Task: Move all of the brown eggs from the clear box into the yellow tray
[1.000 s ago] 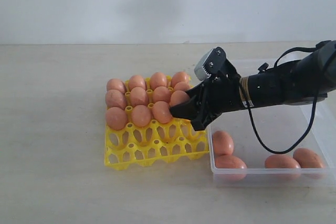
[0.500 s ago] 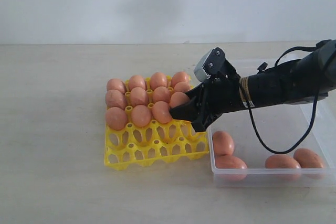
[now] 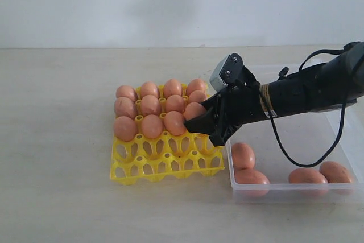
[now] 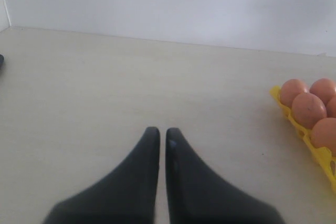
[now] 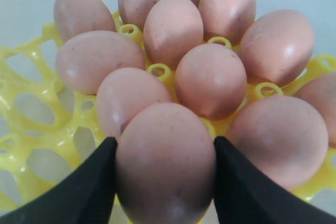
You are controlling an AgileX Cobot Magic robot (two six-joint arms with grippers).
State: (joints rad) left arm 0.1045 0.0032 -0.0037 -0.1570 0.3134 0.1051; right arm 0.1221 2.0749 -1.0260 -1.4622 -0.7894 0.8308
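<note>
Right wrist view: brown egg (image 5: 165, 166) clamped between right pincer (image 5: 164, 145) jaws, touching both.

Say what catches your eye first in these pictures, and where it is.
The yellow tray stands out in the middle, its back rows packed with brown eggs. At its right edge the right gripper clasps one egg. Right of that, four more eggs lie in the clear box.

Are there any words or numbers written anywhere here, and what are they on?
None. No words, numbers or signs show on the brown eggs, the yellow tray, the clear box or the robot arm. The eggs only have faint speckles.
</note>
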